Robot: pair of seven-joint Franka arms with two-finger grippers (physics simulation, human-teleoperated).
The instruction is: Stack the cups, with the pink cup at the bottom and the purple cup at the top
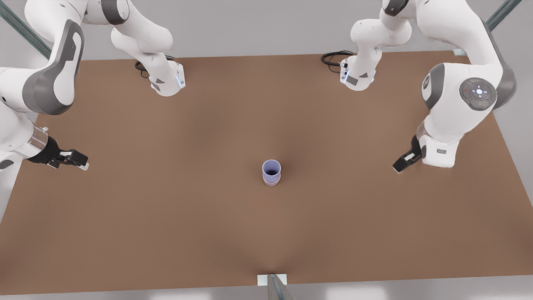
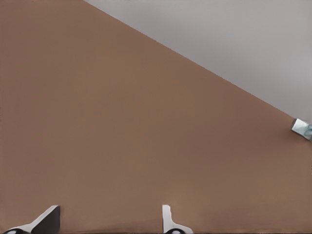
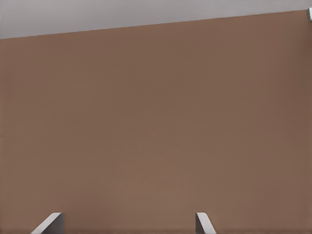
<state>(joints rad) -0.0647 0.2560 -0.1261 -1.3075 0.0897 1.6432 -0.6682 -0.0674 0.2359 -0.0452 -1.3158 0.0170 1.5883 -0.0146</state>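
The two cups stand nested in one upright stack at the middle of the brown table [image 1: 166,216]. The purple cup [image 1: 271,168] sits on top with its mouth open upward, and the pink cup [image 1: 271,182] shows as a band under it. No gripper touches the stack. One arm's gripper [image 1: 79,160] hovers far off at the front view's left, the other arm's gripper [image 1: 399,166] far off at the front view's right. My left gripper [image 2: 109,217] is open over bare table. My right gripper [image 3: 126,222] is open too, nothing between its fingers.
Both arm bases [image 1: 168,81] [image 1: 357,77] stand at the table's far edge with black cables beside them. A small metal bracket [image 1: 272,280] sits at the near edge's middle. A bracket [image 2: 302,127] marks the table edge in the left wrist view.
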